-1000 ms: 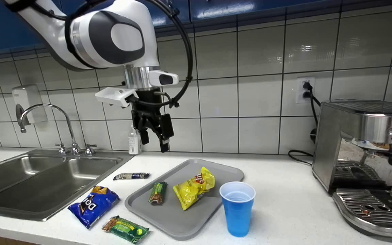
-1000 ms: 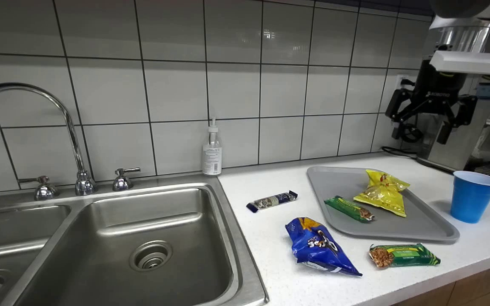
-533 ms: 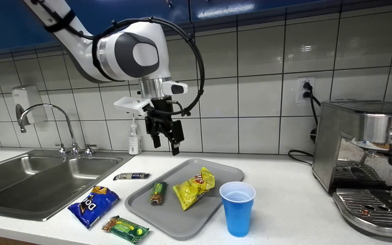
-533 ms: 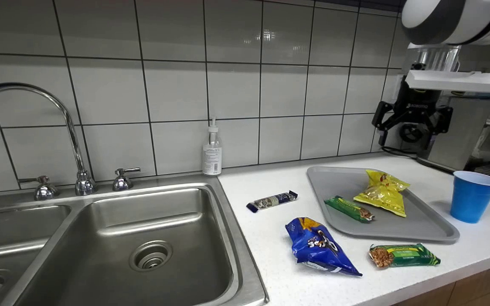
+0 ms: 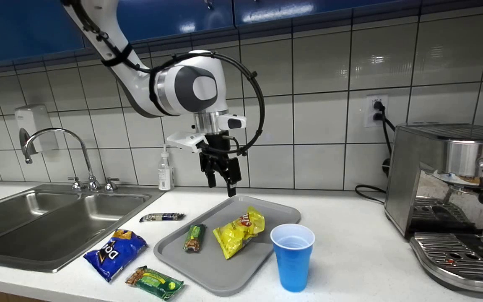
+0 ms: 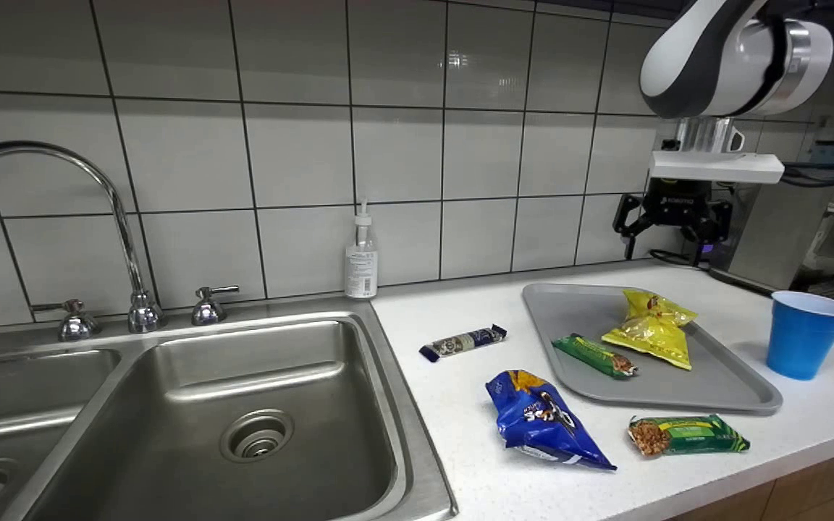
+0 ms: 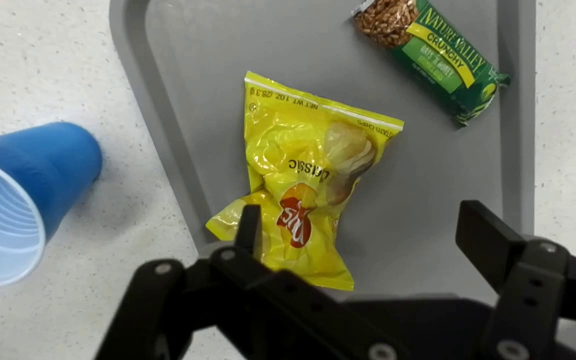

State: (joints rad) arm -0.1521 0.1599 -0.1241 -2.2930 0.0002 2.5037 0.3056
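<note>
Spread, empty black two-finger pincer (image 7: 360, 217) held above a grey plastic tray (image 7: 418, 165).
In the wrist view, a yellow foil chip bag (image 7: 293, 170) on the tray is partly hidden behind the pincer; positioning seems in hand, and lowering and centring would be needed for any grip. In an exterior view, the bag is flanked by a green-wrapped granola bar (image 5: 194, 238) and, outside the rim, an upright, possibly obstructing blue plastic cup (image 5: 292, 260). In an exterior view, a blue foil chip bag (image 6: 544, 420), a slim silver-and-navy bar (image 6: 464, 342) and another green-wrapped bar (image 6: 699, 435) are strewn over the white counter (image 6: 460, 405).
</note>
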